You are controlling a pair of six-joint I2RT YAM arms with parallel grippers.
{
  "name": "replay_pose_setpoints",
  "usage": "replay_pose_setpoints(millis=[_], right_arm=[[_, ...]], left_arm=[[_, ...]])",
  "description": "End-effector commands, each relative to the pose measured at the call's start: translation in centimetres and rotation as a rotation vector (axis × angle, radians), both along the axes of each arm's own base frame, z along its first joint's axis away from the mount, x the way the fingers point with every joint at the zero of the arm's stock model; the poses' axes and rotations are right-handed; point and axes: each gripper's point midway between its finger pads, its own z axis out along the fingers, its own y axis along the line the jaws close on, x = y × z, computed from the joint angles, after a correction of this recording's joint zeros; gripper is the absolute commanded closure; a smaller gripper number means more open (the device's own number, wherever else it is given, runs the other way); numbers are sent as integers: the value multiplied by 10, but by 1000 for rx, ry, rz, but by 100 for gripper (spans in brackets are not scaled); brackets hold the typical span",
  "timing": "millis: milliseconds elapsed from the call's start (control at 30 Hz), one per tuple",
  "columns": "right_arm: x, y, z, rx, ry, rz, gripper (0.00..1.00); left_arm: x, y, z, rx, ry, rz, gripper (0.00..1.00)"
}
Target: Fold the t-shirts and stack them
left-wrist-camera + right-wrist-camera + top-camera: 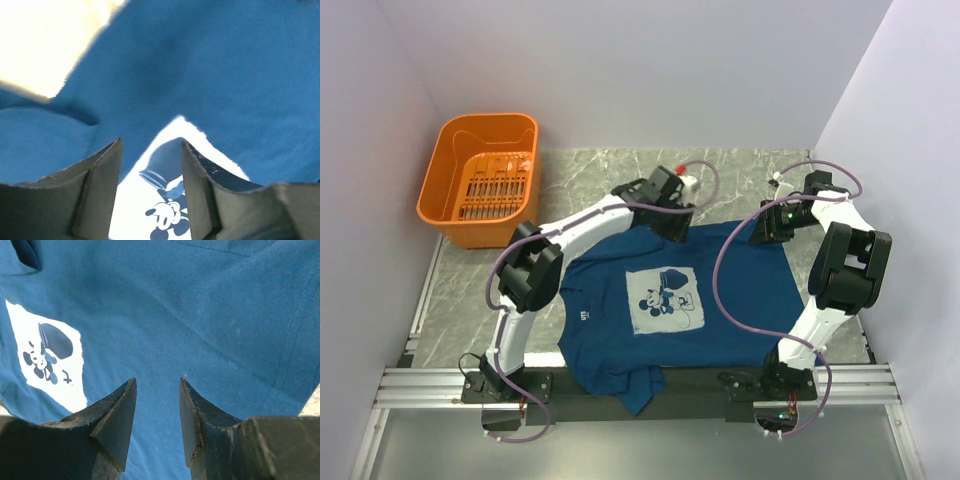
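Your only container is the orange basket (475,232) at the far left of the table (590,175), well apart from the shirt. Looking into it from above, you see just its slotted floor.

The t-shirt (740,300), dark blue, lies spread flat in the middle of the table between your two arms, chest side up. One part of it droops over the near edge and across the black rail (695,385) where the arm bases sit.

For markings, the shirt carries a white square print (665,300) with a cartoon mouse figure in dark blue. Just left of the print is a small white mark (585,315), possibly lettering, but it is too small for you to read. No other writing can be made out.

Your left gripper (150,150) is at the far edge of the shirt, above the print. Its jaws stand partly apart, and in the wrist view you see the print and blue cloth through the gap, with nothing pinched between them. Your right gripper (157,385) is over the far right part of the shirt. Its jaws are also about half apart, with plain blue fabric showing beyond them and nothing held. Neither set of fingertips touches the cloth.
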Motion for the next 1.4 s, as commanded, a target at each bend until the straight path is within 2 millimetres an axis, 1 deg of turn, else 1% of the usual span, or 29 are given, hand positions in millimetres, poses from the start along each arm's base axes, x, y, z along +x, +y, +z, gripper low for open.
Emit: replay_pose_setpoints(millis=[0, 33, 67, 100, 133, 167, 200, 233, 267, 367, 400, 467, 500, 567, 600, 667, 700, 833, 1000, 1200, 1300, 1367], right_arm=[[3, 1, 17, -15, -66, 8, 53], [3, 1, 18, -16, -69, 7, 53], [3, 1, 17, -17, -67, 8, 53], [4, 0, 18, -18, -71, 8, 53], [3, 1, 17, -14, -66, 9, 53], [3, 1, 17, -14, -66, 9, 53], [3, 1, 16, -15, -64, 8, 53], [2, 1, 15, -15, -62, 7, 53], [3, 1, 15, -16, -64, 8, 53], [3, 1, 14, -15, -61, 5, 53], [2, 1, 14, -10, -58, 4, 53], [2, 2, 13, -8, -56, 4, 53], [2, 2, 13, -10, -57, 5, 53], [2, 1, 13, -16, -57, 7, 53], [2, 1, 13, -16, -57, 7, 53], [2, 0, 13, -20, -59, 8, 53], [1, 0, 13, -21, -57, 7, 53], [0, 0, 12, -25, -56, 6, 53], [1, 0, 12, -21, -54, 5, 53], [2, -2, 13, -31, -58, 6, 53], [1, -1, 13, -25, -54, 4, 53], [1, 0, 13, -25, -54, 4, 53]], left_arm=[[-13, -14, 25, -39, -74, -79, 43], [-7, -7, 24, -11, -99, -32, 41], [-5, 1, 19, 20, -109, -3, 41], [0, 9, 24, 32, -126, 38, 41], [2, 15, 21, 56, -136, 66, 40], [6, 27, 14, 101, -148, 111, 40], [9, 35, 15, 115, -154, 143, 39], [10, 40, 11, 131, -155, 159, 40], [11, 49, 3, 163, -159, 183, 40], [16, 62, -10, 213, -152, 216, 41], [19, 66, -18, 240, -151, 223, 41], [23, 65, -22, 252, -155, 219, 43], [25, 65, -30, 268, -152, 213, 44], [29, 61, -29, 267, -156, 208, 45], [31, 60, -36, 279, -147, 202, 46], [33, 54, -36, 274, -144, 192, 47], [34, 54, -41, 282, -137, 188, 47], [32, 48, -44, 266, -121, 163, 48], [31, 47, -55, 278, -101, 150, 48], [28, 40, -66, 270, -71, 127, 50], [28, 38, -69, 267, -66, 119, 52], [30, 37, -70, 268, -64, 119, 56]])
